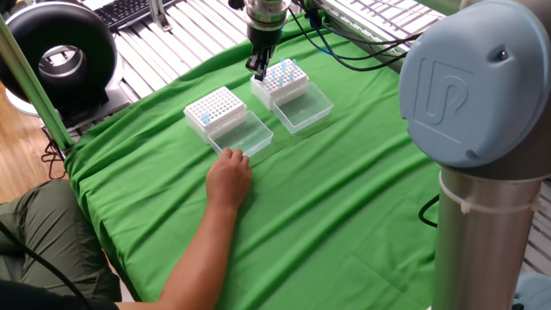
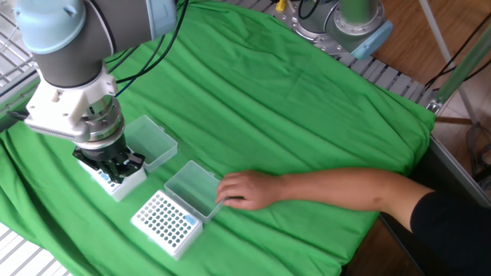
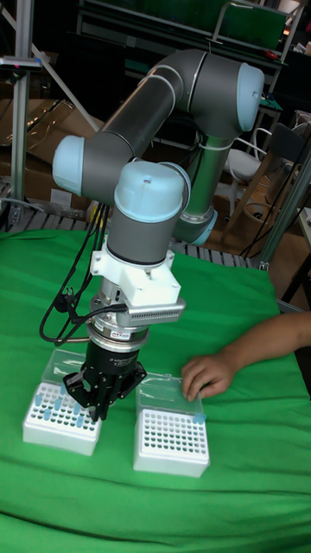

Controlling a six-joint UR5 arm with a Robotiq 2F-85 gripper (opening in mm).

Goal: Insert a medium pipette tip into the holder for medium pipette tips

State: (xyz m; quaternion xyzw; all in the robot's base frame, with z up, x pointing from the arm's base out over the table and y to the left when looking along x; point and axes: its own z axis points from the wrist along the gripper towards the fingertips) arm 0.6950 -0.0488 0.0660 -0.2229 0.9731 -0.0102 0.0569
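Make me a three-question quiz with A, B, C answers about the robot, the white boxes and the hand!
1. Where is the robot's black tool?
A. over the white rack holding blue tips
B. over the person's hand
C. off the table

2. What colour is the cloth on the table?
A. red
B. green
C. yellow

3. How are the racks' clear plastic lids?
A. shut
B. missing
C. open, lying flat

Answers: 1 A, the tool hangs right above that rack. 2 B, the cloth is bright green in all views. 3 C, the nearly empty rack's lid and the other lid lie flat beside their racks.
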